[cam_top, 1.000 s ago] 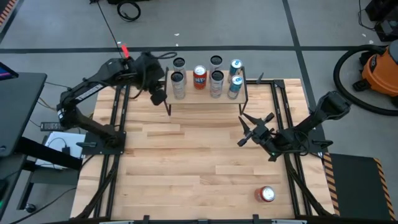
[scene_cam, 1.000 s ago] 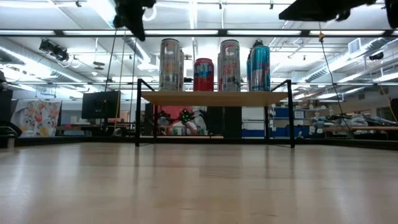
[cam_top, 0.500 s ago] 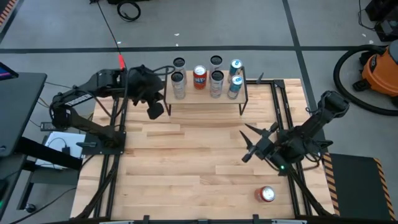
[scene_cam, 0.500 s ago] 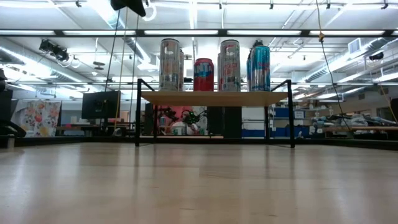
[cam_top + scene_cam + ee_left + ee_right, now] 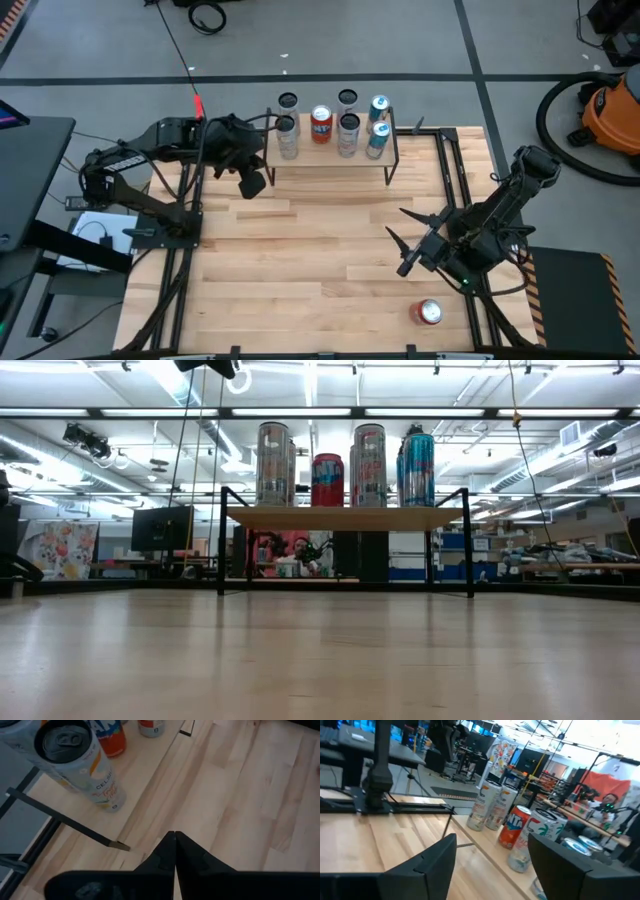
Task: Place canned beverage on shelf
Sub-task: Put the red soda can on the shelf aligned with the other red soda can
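One can [image 5: 429,313] stands loose near the front right edge of the worktop [image 5: 300,270], red and silver, well apart from the shelf [image 5: 330,158] at the far end. That looks like the beverage to be placed. The shelf already carries a crowd: silver cans, a red-orange one [image 5: 321,123], and blue ones at the right end [image 5: 378,140], with little free board between them.

Right hand [image 5: 412,243] hangs over the worktop just up from the loose can, fingers spread apart and empty, pointing away from the can toward the middle of the worktop. Left hand [image 5: 251,182] sits off the shelf's left end, fingers pressed together on nothing, parked beside the nearest silver can [image 5: 75,762].

Risks from here, as I read it: the can is standing upright, so it can tip over if a finger nudges it instead of straddling it. A grab across a round side could slip or come up tilted, and it needs to stand upright on that board. And the shelf is packed; bringing another can in low could knock a neighbour over or off the back.
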Available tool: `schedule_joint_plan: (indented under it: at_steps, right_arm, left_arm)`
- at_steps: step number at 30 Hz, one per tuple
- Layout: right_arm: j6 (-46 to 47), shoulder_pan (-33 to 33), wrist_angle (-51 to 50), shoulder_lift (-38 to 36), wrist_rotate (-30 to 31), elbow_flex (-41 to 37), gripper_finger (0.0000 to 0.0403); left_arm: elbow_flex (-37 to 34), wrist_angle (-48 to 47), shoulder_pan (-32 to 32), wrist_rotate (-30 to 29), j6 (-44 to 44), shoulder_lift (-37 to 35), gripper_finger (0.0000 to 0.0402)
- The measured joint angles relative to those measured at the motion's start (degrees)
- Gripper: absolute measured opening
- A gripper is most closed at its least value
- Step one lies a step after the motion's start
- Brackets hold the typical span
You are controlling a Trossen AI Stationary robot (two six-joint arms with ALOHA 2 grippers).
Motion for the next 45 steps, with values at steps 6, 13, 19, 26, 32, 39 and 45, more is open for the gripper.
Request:
schedule_joint_plan:
  at_steps: [6, 13, 19, 26, 32, 39, 45]
  right_arm:
    - [-0.45, 1.26, 0.39, 0.0, 0.0, 0.0, 0.0275]
    - [0.48, 1.99, 0.43, 0.0, -0.07, 0.0, 0.0275]
    - [0.49, 1.99, 0.45, 0.0, -0.98, 0.0, 0.0276]
    - [0.49, 1.99, 0.45, 0.0, -1.22, 0.0, 0.0276]
    - [0.36, 1.97, 0.45, 0.0, -1.22, 0.0, 0.0275]
    - [1.77, 1.47, 1.11, -0.02, -1.61, 0.0, 0.028]
    - [5.94, 2.46, 1.08, -0.02, -1.69, -0.01, 0.0312]
  left_arm:
    - [0.0, 1.41, 0.0, -0.02, -2.81, 0.02, 0.0006]
    - [0.0, 3.76, 0.0, -0.03, -3.13, 0.04, 0.0006]
    - [0.0, 3.65, 0.02, -0.04, -2.88, 0.04, 0.0006]
    - [0.0, 3.67, 0.02, -0.02, -1.69, 0.04, 0.0006]
    - [-0.01, 3.65, 0.04, -0.02, -0.05, 0.04, 0.0006]
    - [-0.02, 3.63, 0.04, -0.02, 1.87, 0.07, 0.0006]
    - [-0.02, 3.61, 0.04, -0.01, 3.22, 0.07, 0.0006]
